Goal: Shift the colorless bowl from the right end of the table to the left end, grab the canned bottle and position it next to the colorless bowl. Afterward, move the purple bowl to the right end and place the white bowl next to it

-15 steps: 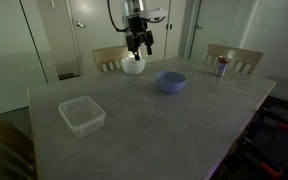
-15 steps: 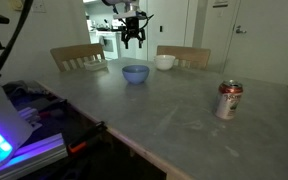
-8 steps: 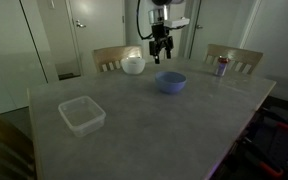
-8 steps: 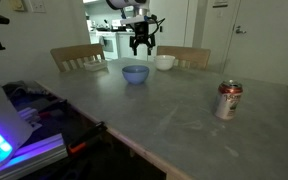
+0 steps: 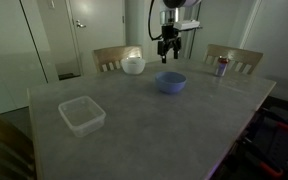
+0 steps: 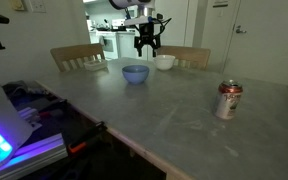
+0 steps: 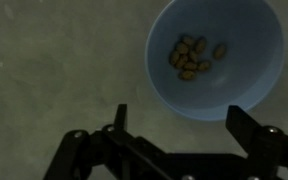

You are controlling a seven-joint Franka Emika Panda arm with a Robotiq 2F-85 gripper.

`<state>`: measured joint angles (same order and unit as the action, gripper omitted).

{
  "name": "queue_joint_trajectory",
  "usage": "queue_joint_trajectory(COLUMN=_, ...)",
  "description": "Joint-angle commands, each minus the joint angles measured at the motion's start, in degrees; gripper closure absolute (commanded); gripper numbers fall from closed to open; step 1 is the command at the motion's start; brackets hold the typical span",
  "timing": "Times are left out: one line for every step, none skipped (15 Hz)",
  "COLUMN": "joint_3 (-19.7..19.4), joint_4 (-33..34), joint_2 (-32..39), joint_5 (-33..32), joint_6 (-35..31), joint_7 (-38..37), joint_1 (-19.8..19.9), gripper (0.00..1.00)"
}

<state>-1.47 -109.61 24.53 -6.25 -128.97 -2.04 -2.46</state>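
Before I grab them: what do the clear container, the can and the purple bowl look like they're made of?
Clear container: likely thin plastic, see-through, with the table showing through its base. Can: apparently metal, with a silvery sheen and red print. Purple bowl: smooth, opaque, fairly matte; plastic or ceramic, cannot tell which.
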Motion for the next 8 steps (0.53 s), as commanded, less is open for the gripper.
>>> queue_joint_trajectory(joint_3=0.4, joint_4=0.4, joint_2=0.7, joint_5=-1.0, joint_6=-0.6, joint_7=0.4, joint_1=-0.3, gripper=0.0)
queue_joint_trajectory(joint_3=-0.2, joint_4=0.5, joint_2=1.3, joint_5=-3.3, joint_6=-1.3, joint_7=0.4, joint_1=-0.8, gripper=0.0)
queue_joint_trajectory(joint_3=-0.3, joint_4=0.7, joint_2=1.4, joint_5=-4.5, joint_6=-1.2, joint_7=2.0, joint_1=-0.3, gripper=0.0)
queue_joint_trajectory(joint_3=-0.9, joint_4=1.0, joint_2=1.8, joint_5=-6.2, joint_6=-1.3, joint_7=2.4, joint_1=0.0, gripper=0.0)
queue_joint_trajectory(joint_3=-1.1, joint_4=1.3, joint_2=2.1, joint_5=-7.1, joint_6=-1.2, joint_7=3.3, joint_1=0.6, gripper=0.0)
queue_joint_trajectory(joint_3=-1.5, joint_4=1.6, joint_2=2.6, joint_5=-7.9, joint_6=-1.2, joint_7=4.4, joint_1=1.3, gripper=0.0)
queue_joint_trajectory(joint_3=-1.9, joint_4=2.3, joint_2=3.2, joint_5=-8.1, joint_6=-0.8, joint_7=5.7, joint_1=2.2, gripper=0.0)
queue_joint_trajectory(joint_3=-2.4, joint_4=3.2, joint_2=3.8, joint_5=-7.8, joint_6=-0.1, joint_7=6.1, joint_1=2.9, gripper=0.0)
